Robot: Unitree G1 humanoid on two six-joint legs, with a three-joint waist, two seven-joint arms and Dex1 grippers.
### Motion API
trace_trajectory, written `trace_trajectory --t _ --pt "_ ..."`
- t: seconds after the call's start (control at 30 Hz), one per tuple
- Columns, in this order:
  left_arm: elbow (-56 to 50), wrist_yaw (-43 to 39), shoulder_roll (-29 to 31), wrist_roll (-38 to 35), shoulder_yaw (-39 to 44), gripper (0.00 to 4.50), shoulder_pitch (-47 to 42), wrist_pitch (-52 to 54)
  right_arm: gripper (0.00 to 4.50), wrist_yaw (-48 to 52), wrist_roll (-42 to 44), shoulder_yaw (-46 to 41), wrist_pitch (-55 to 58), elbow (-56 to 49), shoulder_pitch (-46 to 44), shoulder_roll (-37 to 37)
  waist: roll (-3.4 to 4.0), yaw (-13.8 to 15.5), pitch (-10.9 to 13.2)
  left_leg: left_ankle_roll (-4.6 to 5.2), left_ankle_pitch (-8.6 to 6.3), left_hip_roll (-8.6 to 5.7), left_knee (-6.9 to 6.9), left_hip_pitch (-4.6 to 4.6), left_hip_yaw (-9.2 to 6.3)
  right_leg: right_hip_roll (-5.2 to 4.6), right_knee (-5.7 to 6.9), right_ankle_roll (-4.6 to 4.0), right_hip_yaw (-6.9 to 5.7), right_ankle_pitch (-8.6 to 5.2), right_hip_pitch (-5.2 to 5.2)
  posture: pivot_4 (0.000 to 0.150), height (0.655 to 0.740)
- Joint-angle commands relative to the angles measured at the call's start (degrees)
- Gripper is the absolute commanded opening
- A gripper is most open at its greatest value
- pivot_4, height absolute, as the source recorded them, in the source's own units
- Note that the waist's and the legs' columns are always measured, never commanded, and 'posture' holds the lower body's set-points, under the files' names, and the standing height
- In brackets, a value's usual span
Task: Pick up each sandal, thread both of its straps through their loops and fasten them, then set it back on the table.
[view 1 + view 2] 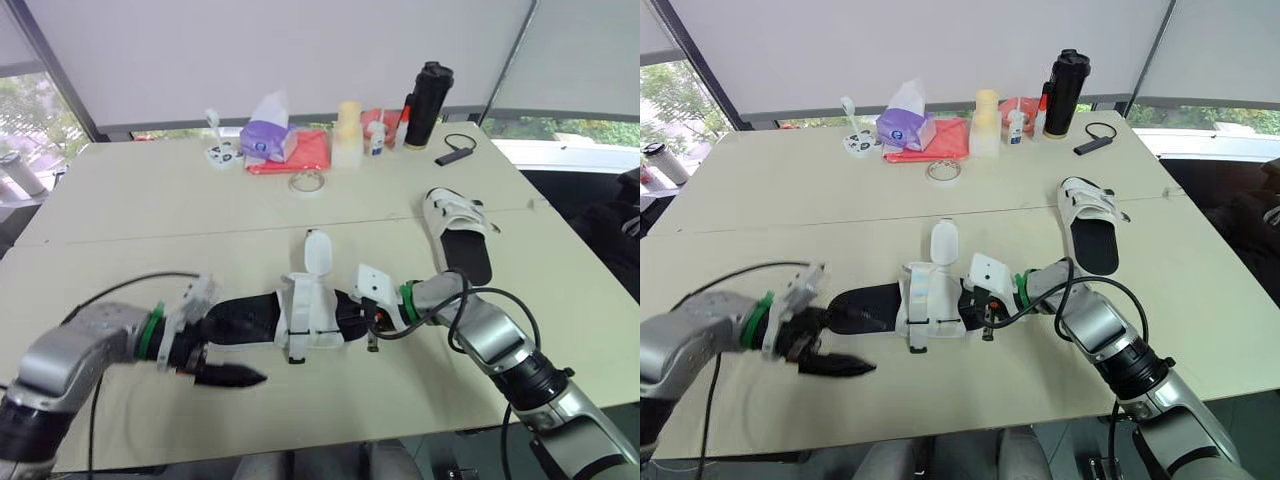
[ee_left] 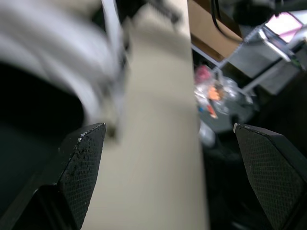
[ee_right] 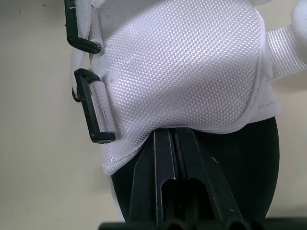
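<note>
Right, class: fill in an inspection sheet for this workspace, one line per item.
Surface: beige table, two tops butted together.
Job's things: near sandal flat between the arms, one strap loose, its loop empty; far sandal apart, to the right.
Clutter: tissue pack, red bag, tape roll and black flask near the far edge.
Pincers: left pincer open at the near sandal's left end; right pincer shut, tips under its white upper.
Cables: left arm cable; right arm cable.
Surroundings: drawn blinds.

Black sandal (image 1: 305, 305) not fully strapped; second sandal (image 1: 465, 250) apart
</note>
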Motion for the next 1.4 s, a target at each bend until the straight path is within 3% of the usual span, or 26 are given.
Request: trace_trajectory --t 0.03,0.3,0.93,1.03,1.27,1.4 --pt "-3.3 0.5 0.5 -1.4 1.1 4.43 1.4 -1.3 0.00 -0.7 -1.9 1.6 0.8 1.6 0.9 0.0 0.00 0.0 0.0 -0.03 -0.02 0.00 0.00 0.00 0.02 -0.03 0.00 -0.01 0.00 0.00 -0.03 0.150 0.7400" --pt "1.6 10.2 -8.9 7.2 -5.5 4.43 3.3 -8.5 0.00 -0.7 -2.2 1.8 0.8 1.5 0.8 0.0 0.03 0.1 0.0 0.11 0.07 -0.03 -0.10 -0.07 0.12 -0.09 -0.03 -0.02 0.06 0.01 -0.17 0.150 0.7400" --pt "2.5 16.9 -18.6 7.8 -9.5 4.43 2.3 -8.8 0.00 -1.0 -2.5 1.5 0.8 1.7 0.8 0.2 0.06 0.3 -0.1 0.02 0.02 -0.07 -0.02 -0.04 0.08 -0.12 -0.02 -0.02 0.01 0.01 0.02 0.150 0.7400" --pt "3.1 17.1 -19.2 7.7 -10.1 3.60 1.9 -8.7 0.00 -1.0 -2.7 1.5 0.6 1.7 0.9 0.1 0.05 0.3 -0.1 0.03 0.02 -0.08 -0.02 -0.03 0.08 -0.12 -0.03 -0.02 0.00 0.01 0.03 0.150 0.7400" --pt "2.3 16.1 -18.1 6.2 -9.5 0.06 2.0 -7.3 0.00 -1.1 -2.6 1.4 0.7 1.6 1.0 0.1 0.05 0.2 -0.1 0.11 0.07 -0.07 -0.05 -0.05 0.08 -0.10 -0.03 0.01 0.00 -0.01 -0.03 0.150 0.7400" --pt "-1.3 13.2 -14.5 1.4 -7.6 0.06 2.4 -4.1 0.00 -1.1 -2.7 1.4 0.7 1.7 0.9 0.1 0.04 0.1 -0.1 0.00 0.00 -0.07 -0.04 -0.05 0.07 -0.10 -0.03 0.01 0.00 -0.01 -0.02 0.150 0.7400"
